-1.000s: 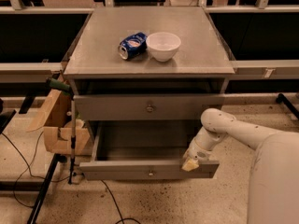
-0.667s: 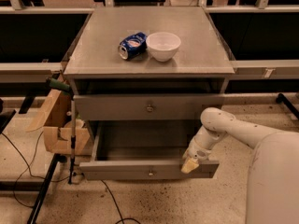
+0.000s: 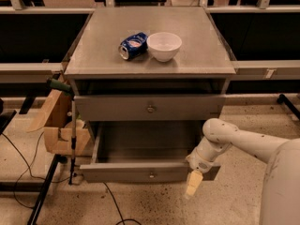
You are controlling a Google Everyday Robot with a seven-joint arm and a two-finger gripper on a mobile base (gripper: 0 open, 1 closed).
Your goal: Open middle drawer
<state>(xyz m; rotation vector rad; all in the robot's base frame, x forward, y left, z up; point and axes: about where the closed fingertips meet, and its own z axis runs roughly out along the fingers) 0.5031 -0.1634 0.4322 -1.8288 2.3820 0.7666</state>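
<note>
The top drawer (image 3: 117, 108) is a long grey front with a small round knob (image 3: 151, 108), and it sits flush in the grey cabinet, closed. Below it the middle drawer (image 3: 122, 172) is pulled out, showing its empty grey tray. My gripper (image 3: 193, 185) hangs at the end of the white arm, pointing down in front of the right end of the middle drawer's front. It is below and to the right of the top drawer's knob and holds nothing that I can see.
A white bowl (image 3: 164, 45) and a dented blue can (image 3: 132, 45) lying on its side rest on the cabinet top (image 3: 201, 55). Wooden pieces (image 3: 60, 125) and a thin stand (image 3: 73, 139) crowd the cabinet's left side. Cables run across the floor at lower left.
My gripper has moved from the top edge of the middle drawer's front to just in front of it. The drawers have not moved.
</note>
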